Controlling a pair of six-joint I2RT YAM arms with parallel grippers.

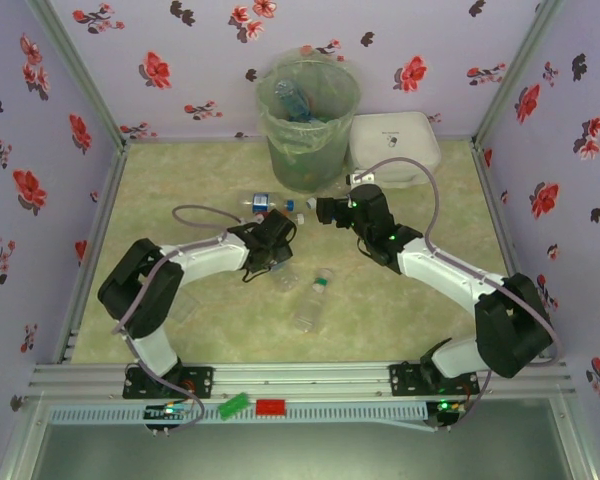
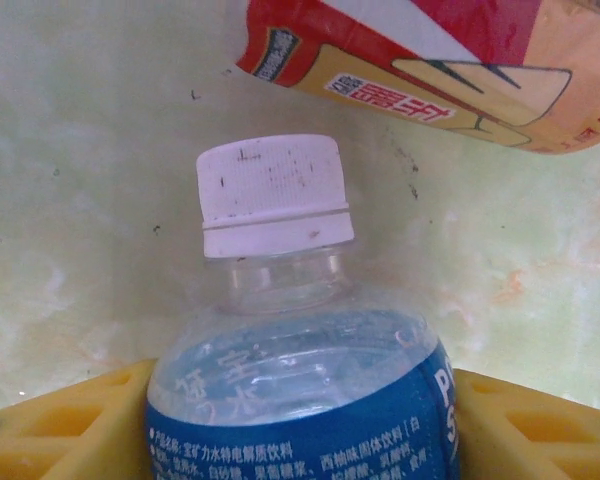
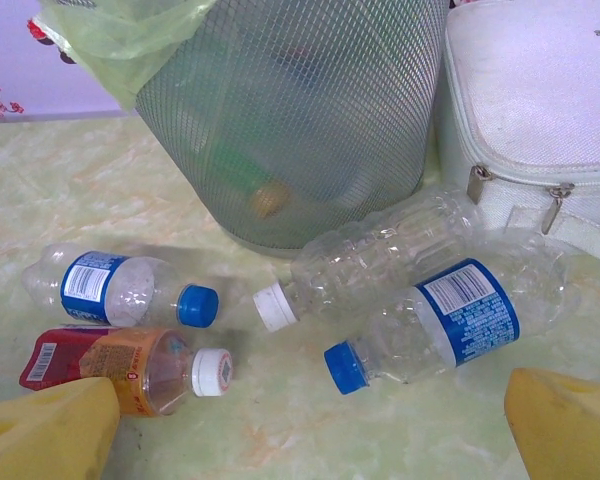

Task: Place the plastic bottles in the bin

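My left gripper (image 2: 300, 425): closed onto white-capped bottle (image 2: 280, 340), 1 finger each side of its label | my right gripper (image 3: 310, 440): wide, empty; 4 loose bottles (image 3: 450, 315) ahead, bin (image 3: 310, 120) beyond | likely light, thin, slippery: grip label band

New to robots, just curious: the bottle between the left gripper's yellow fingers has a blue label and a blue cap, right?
No: the bottle between the left gripper's yellow fingers has a blue label and a white cap, as the left wrist view shows.
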